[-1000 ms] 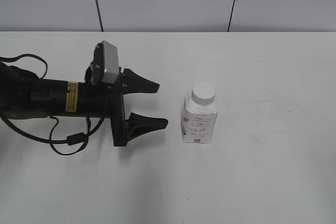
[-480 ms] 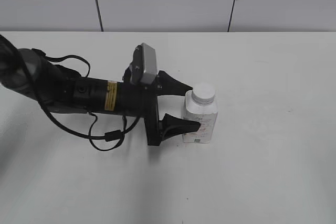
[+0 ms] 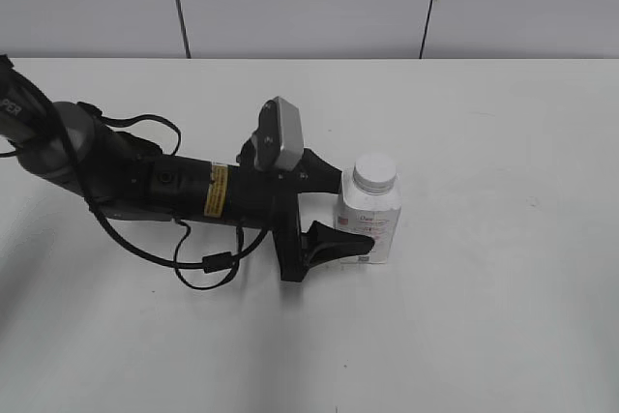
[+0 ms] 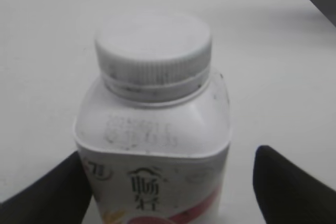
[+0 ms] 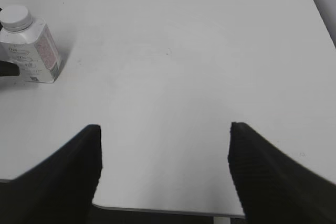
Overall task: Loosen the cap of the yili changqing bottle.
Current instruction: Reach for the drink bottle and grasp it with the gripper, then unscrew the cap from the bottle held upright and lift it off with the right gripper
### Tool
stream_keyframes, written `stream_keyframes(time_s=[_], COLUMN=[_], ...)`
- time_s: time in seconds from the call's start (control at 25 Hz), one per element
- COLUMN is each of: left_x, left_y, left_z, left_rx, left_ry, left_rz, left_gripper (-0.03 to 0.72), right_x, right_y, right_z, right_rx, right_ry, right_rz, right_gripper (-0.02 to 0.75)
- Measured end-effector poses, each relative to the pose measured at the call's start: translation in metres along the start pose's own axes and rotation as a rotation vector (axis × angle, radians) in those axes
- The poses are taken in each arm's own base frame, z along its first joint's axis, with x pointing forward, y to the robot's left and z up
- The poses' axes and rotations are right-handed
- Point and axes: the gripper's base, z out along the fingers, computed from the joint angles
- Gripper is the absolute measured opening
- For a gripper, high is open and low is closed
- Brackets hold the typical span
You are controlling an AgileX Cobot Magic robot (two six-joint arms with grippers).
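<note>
The small white yili changqing bottle (image 3: 368,224) stands upright on the white table, pink-red print on its front. Its ribbed white cap (image 3: 374,173) sits on the neck. My left gripper (image 3: 354,210) reaches in from the left and is open, with one black finger on each side of the bottle's body. In the left wrist view the bottle (image 4: 157,145) and cap (image 4: 153,45) fill the frame; the left finger (image 4: 58,192) touches the bottle's side, the right finger (image 4: 289,187) stands apart from it. My right gripper (image 5: 165,129) is open and empty, far from the bottle (image 5: 31,51).
The white table (image 3: 484,316) runs to a grey panelled wall at the back. The left arm's black body and cable (image 3: 145,191) lie low across the table's left half. The table's near edge (image 5: 168,211) shows below my right gripper.
My left gripper has moved right across the table from well left of the bottle until its open fingers straddle the bottle's body. The bottle has not moved.
</note>
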Motion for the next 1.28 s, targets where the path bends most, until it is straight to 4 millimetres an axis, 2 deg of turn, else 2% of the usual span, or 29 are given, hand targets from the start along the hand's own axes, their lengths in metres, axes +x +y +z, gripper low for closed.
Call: stream_keyframes(time_s=[0.2,0.36,1.28], left_x=[-0.0007,-0.0008,-0.0009], left_y=[0.0020,0.0022,0.0023], left_z=[0.0000,0.0000,0.0000], left_rx=[-0.022,-0.025,-0.025], left_ry=[-0.008,-0.009,-0.010], left_rz=[-0.015,-0.017,-0.018], left_gripper=[0.453,0.409,0.400], right_x=[0.0000,0.0000,0.0001], right_y=[0.0000,0.0000,-0.0009], right_z=[0.0000,0.0000,0.0000], right_rx=[0.000,0.000,0.010], right_ry=[0.000,0.000,0.001], right_rz=[0.000,0.000,-0.005], right_gripper=[0.587,0.587,0.587])
